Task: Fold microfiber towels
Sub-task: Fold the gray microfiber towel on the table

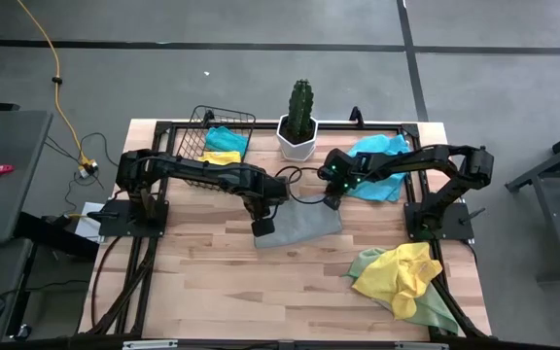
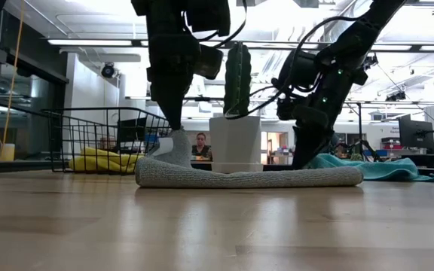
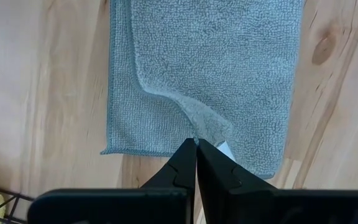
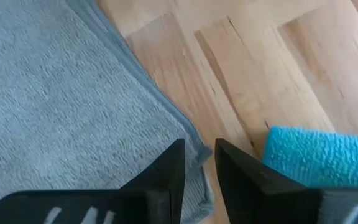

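Currently: grey towel (image 1: 297, 226) mid-fold at centre frame, both grippers at its edges.
Item lies flat on the table (image 1: 212, 282), partly doubled, long axis running left–right across the high view, slightly tilted; a lifted corner rises at its left end. Left gripper (image 1: 263, 227), jaws clenched on that raised corner of the grey cloth, sits at the towel's left end. Right gripper (image 1: 332, 201), jaws a little parted, straddles the towel's upper-right corner; whether it pinches the cloth, cannot tell. Judged step: holding the pinched corner up to make the fold; next move calls for drawing it over to the opposite edge and aligning hems. Outward: turquoise towel (image 1: 377, 170) upper right, yellow and green towels (image 1: 402, 277) lower right, wire basket (image 1: 224, 131) with folded cloths upper left, potted cactus (image 1: 299, 122) top centre.
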